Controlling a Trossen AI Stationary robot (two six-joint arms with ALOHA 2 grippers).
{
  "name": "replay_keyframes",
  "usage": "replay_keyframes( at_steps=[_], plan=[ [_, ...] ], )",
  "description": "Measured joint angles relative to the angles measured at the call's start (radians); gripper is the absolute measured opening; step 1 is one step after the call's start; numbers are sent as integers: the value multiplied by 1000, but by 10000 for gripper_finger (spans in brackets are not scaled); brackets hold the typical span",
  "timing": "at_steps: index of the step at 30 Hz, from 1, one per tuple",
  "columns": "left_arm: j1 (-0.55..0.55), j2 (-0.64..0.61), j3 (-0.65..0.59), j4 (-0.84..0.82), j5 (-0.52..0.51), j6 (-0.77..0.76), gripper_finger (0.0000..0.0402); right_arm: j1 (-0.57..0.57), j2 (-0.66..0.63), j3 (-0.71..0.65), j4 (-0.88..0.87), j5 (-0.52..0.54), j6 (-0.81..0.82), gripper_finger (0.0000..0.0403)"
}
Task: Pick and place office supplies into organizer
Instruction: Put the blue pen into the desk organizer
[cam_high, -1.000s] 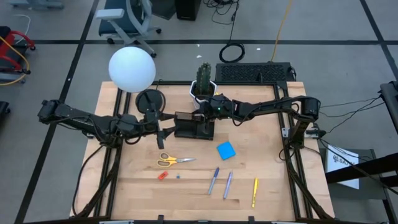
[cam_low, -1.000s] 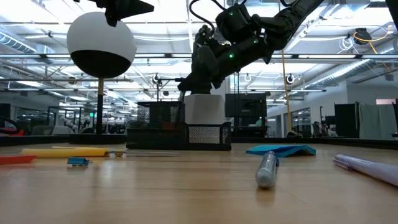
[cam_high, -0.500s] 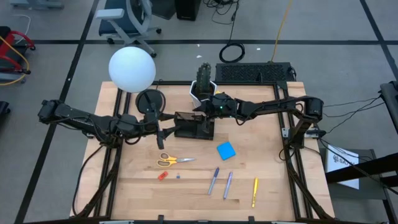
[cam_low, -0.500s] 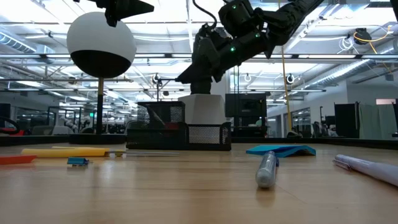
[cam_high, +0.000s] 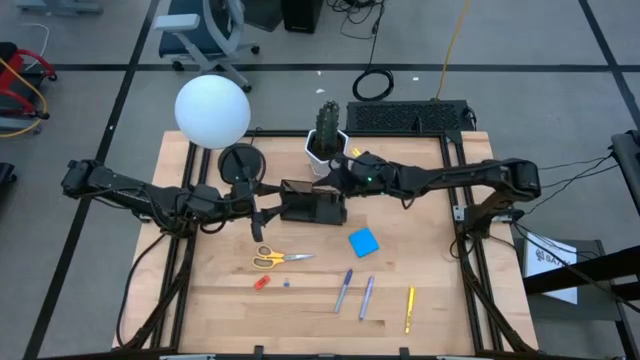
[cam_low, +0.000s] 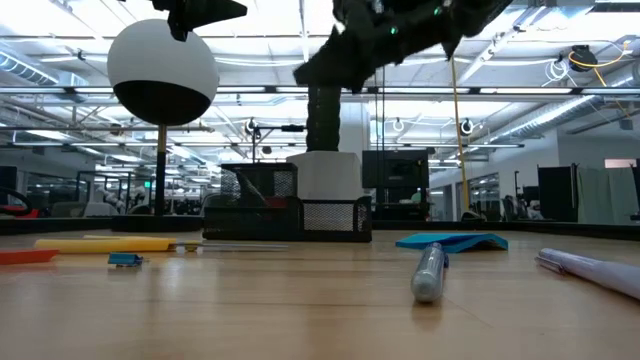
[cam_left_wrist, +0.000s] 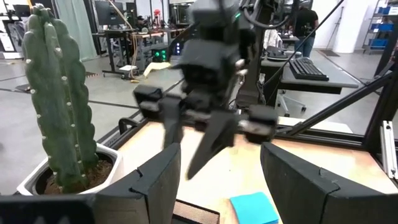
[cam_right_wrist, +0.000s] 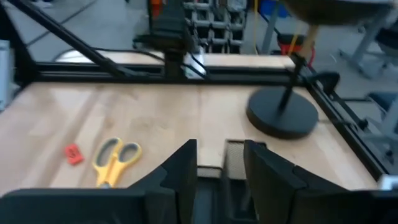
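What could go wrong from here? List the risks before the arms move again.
1. The right tool hangs open and empty just above the organizer, close beside the cactus pot; a sideways swing might knock the pot.
2. The left tool hangs open high above the organizer's other end; if both arms close in, they could collide or shove the tray.
3. The scissors, sticky-note pad and pens lie loose; a low pass might scatter them.

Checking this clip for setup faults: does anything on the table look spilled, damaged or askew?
Nothing stands out. The scissors, sticky-note pad, pens and red piece lie loose but intact on the table; the organizer and cactus pot stand upright.
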Motion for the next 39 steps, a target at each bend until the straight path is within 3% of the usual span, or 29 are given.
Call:
replay_keyframes(
  at_steps=[7, 31, 39],
  plan=[
    [-10, 0, 0, 0, 4, 8, 225, 81, -55, 0, -39, 0, -96, 120],
    [-23, 0, 0, -1, -9, 10, 225, 316, -53, -1, -95, 1, -283, 111],
    [-23, 0, 0, -1, -9, 10, 225, 340, -52, 68, -356, 73, -288, 111]
  ],
)
